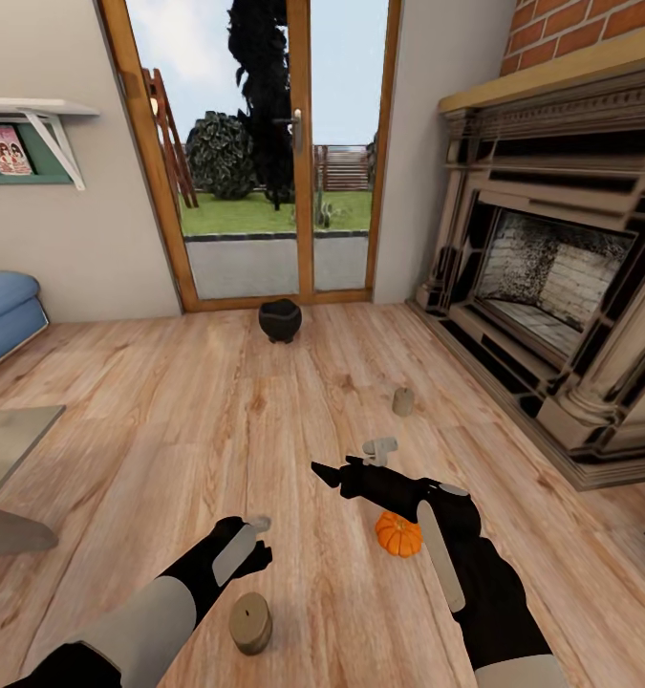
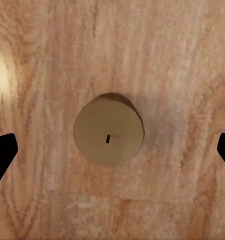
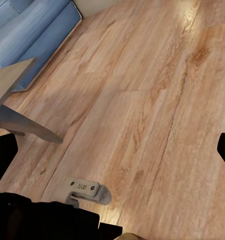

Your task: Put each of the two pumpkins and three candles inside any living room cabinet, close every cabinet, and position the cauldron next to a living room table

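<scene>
Room: I'm looking over a plank wood floor [image 1: 169,401] toward a glass patio door [image 1: 265,153], with the beige fireplace [image 1: 551,287] on one side; I take the fireplace as my landmark.
Cauldron: the cauldron [image 1: 280,320] stands on the floor by the door, well away from the fireplace, not yet beside any table as far as I can judge.
Candles: one candle [image 1: 251,623] stands upright far from the fireplace, directly beneath my left gripper [image 1: 250,545]; in the left wrist view it [image 2: 108,135] sits centred between the finger tips. Another candle [image 1: 403,401] stands nearer the fireplace. A pale object [image 1: 380,448] between them may be the third, tipped over; I cannot tell.
Pumpkin: one pumpkin [image 1: 399,534] rests on the floor just beside my right arm.
Left gripper: spread wide, holding nothing.
Right gripper [image 1: 332,473]: its finger tips sit far apart, nothing between them.
Progress: nothing stored; I judge the job barely begun, first candle pick pending.
</scene>
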You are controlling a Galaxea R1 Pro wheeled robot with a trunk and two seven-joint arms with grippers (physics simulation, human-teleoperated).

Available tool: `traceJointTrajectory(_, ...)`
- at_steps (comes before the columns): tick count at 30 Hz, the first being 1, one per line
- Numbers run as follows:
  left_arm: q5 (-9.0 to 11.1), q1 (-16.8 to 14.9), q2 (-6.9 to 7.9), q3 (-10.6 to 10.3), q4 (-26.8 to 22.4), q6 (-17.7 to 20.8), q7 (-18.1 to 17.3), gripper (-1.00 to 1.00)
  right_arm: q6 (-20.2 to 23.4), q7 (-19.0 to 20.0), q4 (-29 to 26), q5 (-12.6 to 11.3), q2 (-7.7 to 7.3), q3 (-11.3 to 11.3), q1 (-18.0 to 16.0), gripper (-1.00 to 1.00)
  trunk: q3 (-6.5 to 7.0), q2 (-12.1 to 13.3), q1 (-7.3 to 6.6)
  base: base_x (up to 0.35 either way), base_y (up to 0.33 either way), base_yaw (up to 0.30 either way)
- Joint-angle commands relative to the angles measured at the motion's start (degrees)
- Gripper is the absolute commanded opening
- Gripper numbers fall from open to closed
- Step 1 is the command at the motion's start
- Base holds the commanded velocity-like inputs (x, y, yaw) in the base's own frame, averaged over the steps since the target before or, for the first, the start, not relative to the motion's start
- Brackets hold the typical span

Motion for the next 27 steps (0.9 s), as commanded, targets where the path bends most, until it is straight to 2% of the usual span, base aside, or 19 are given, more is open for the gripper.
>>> traceJointTrajectory(1, 0.01, 0.0, 0.0, 0.03, 0.0, 0.0, 0.02, 1.0, 0.0, -0.01, 0.0, 0.0, -0.02, 0.03, -0.01, 1.0, 0.0, 0.0, 0.0, 0.003, -0.001, 0.0)
traceJointTrajectory(6, 0.07, 0.0, 0.0, 0.09, -0.06, 0.08, 0.13, 1.0, 0.03, 0.01, 0.0, 0.0, -0.08, 0.1, -0.03, 1.0, -0.54, -1.2, 0.66, 0.001, 0.0, 0.0)
traceJointTrajectory(15, 0.03, 0.0, 0.0, 0.09, -0.09, 0.0, 0.11, 1.0, 0.11, -0.11, 0.17, 0.0, -0.09, 1.54, -0.02, 1.0, -2.53, -1.32, 0.89, 0.0, 0.0, 0.0)
traceJointTrajectory(25, -0.02, 0.0, 0.0, 0.09, -0.09, -0.09, 0.15, 1.0, 0.05, -0.12, 0.15, 0.02, -0.09, 1.67, -0.02, 1.0, -4.75, -1.46, 1.15, 0.0, 0.0, 0.0)
traceJointTrajectory(27, -0.02, 0.0, 0.0, 0.16, -0.09, -0.09, 0.16, 1.0, 0.04, -0.12, 0.17, 0.0, -0.09, 1.67, -0.04, 1.0, -4.75, -1.46, 1.15, 0.0, 0.0, 0.0)
